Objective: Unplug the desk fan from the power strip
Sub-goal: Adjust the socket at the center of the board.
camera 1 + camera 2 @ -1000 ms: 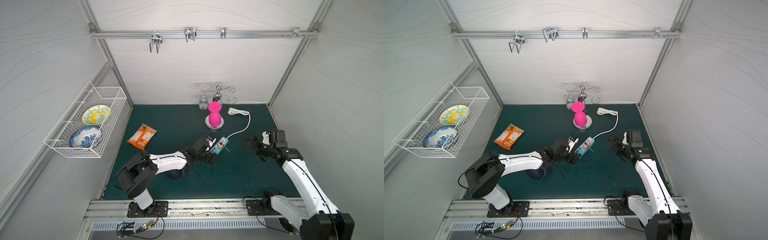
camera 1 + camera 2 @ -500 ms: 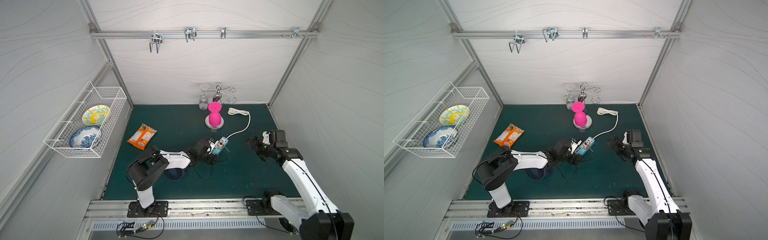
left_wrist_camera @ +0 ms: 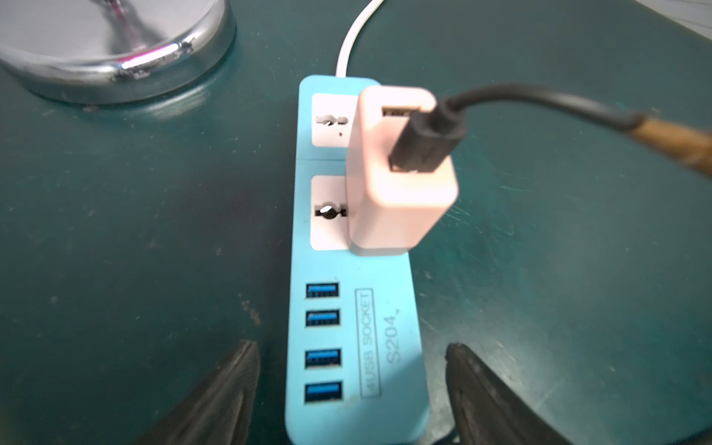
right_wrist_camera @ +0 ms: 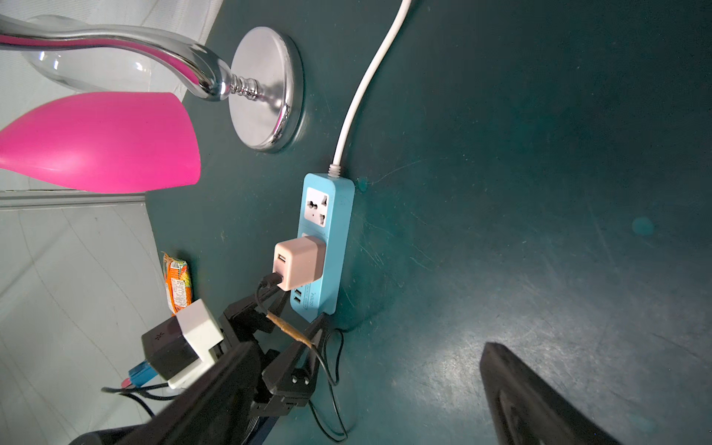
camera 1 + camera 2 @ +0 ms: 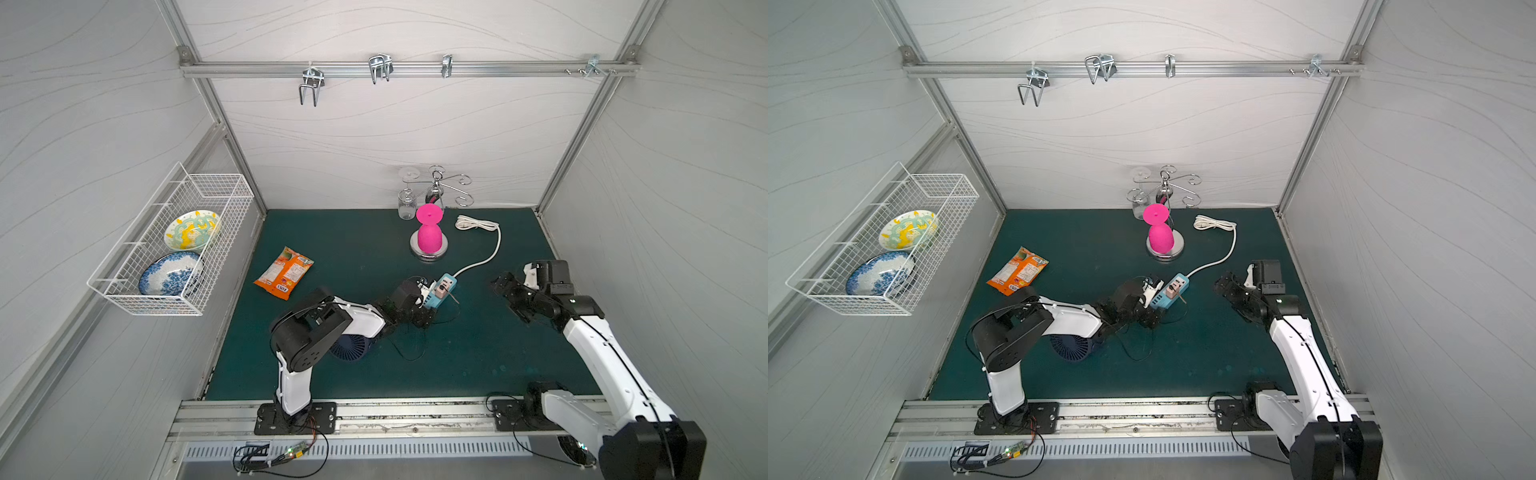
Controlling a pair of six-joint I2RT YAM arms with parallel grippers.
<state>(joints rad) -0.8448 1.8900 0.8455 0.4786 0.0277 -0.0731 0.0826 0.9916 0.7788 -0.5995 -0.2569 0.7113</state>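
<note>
Power strip [image 3: 354,339], a light-blue bar with a white socket face, is lying flat on the dark green mat [image 5: 478,361] near the middle of the workspace, its thick white cord [image 5: 490,253] curving away toward the back wall. Pink cube plug [image 3: 400,181] is sitting seated in the socket nearest the row of blue USB ports, and the thin black cable [image 3: 539,100] is entering the plug's outer face. Left gripper [image 3: 352,389] is straddling the USB end of the strip; its two dark fingers [image 3: 223,397] are standing on either side of the bar with mat showing between each finger and the strip, so the jaws are parted and not yet pressing on it. In both top views the left arm is reaching low across the mat and is covering most of the desk fan [image 5: 353,347], whose navy slatted grille is showing beneath the forearm, well apart from the strip and nearer the front rail; the slack of the cable is looping on the mat between the two. Right gripper [image 5: 505,291] is hovering beside the strip, on the side away from the left arm, with its jaws spread wide and nothing between them. Chrome stand [image 5: 428,253] carrying a magenta cup [image 5: 429,232] is standing behind the strip. Orange snack packet [image 5: 284,272] is lying farther off, toward the wire basket [image 5: 124,291].
</note>
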